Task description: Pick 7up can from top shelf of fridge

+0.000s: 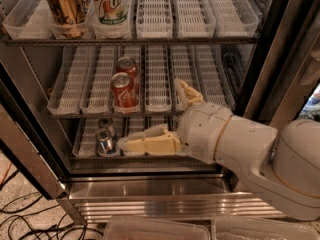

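The 7up can (pixel 109 5) stands upright in a white lane tray on the top shelf (pixel 200 15) of the fridge (pixel 150 196), well above both fingers and up-left of the upper fingertip. It is untouched. Just left of it, in the next lane, stands a gold-bronze can (pixel 64 6), also upright; whether the two cans touch cannot be told.

The gripper (pixel 150 113) is held in front of the two lower tiers, well below the top shelf. Its cream fingers (pixel 147 144) are spread wide and grasp nothing: the lower finger points left in front of the bottom tier, and the upper finger points up in front of the middle tier.

Between the two fingertips and slightly left, two red cola cans (pixel 124 91) stand one behind the other in a lane of the middle shelf (pixel 67 91). Just left of the lower fingertip, two silver-topped cans (pixel 105 138) sit on the bottom shelf; whether the fingertip touches the nearer one cannot be told.

The white arm (pixel 240 144) runs from the fingers to the lower right. Below the fingers lies the fridge's stainless-steel base, and black cables (pixel 22 219) lie on the floor at lower left.
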